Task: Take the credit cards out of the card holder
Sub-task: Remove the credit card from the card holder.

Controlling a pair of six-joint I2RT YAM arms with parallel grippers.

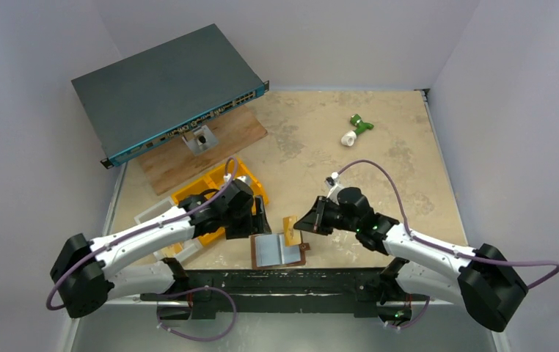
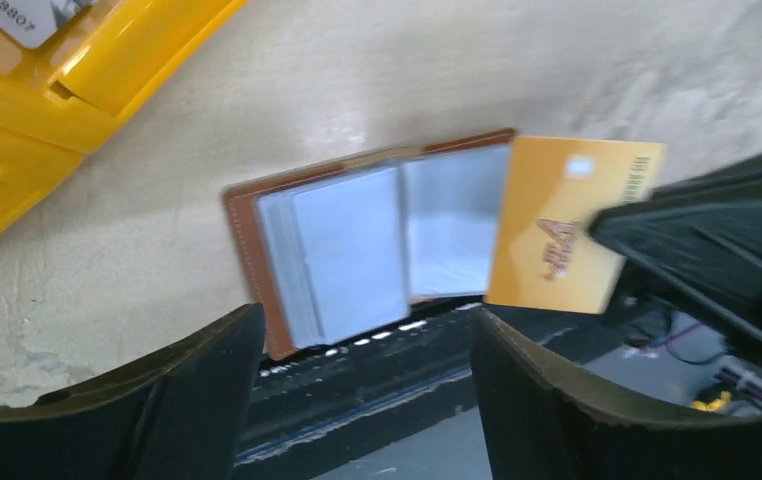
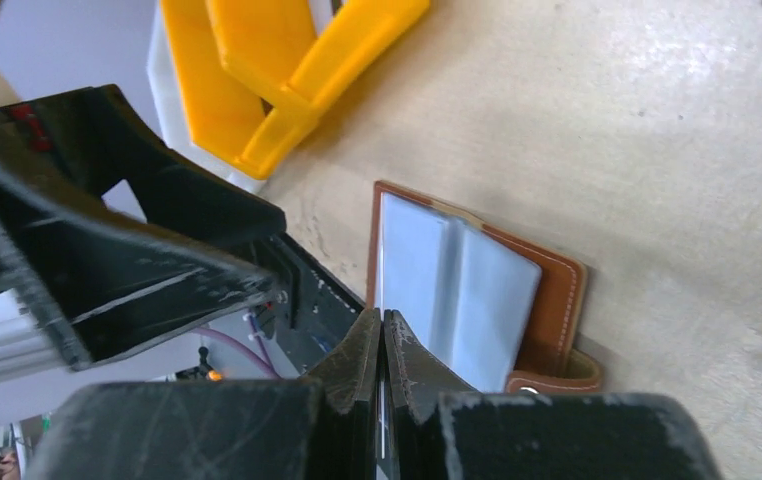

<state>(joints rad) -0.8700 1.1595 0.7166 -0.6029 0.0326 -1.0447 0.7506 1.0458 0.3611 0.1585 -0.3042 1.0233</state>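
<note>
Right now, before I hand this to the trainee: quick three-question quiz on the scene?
1. True or false: the card holder lies closed on the table.
2. The left claw is: A) open and empty B) shut on a card C) shut on the card holder.
3. Fill in: the gold card is pinched by the ____ claw.
Key: 1 false, it lies open; 2 A; 3 right claw.

We see the card holder [image 2: 245, 240] as matt, stitched brown leather, its credit cards [image 2: 347, 250] smooth. The gold card [image 2: 569, 225] and yellow bin [image 2: 107, 80] look like glossy plastic; the table [image 2: 407, 80] is mottled, faintly shiny.
</note>
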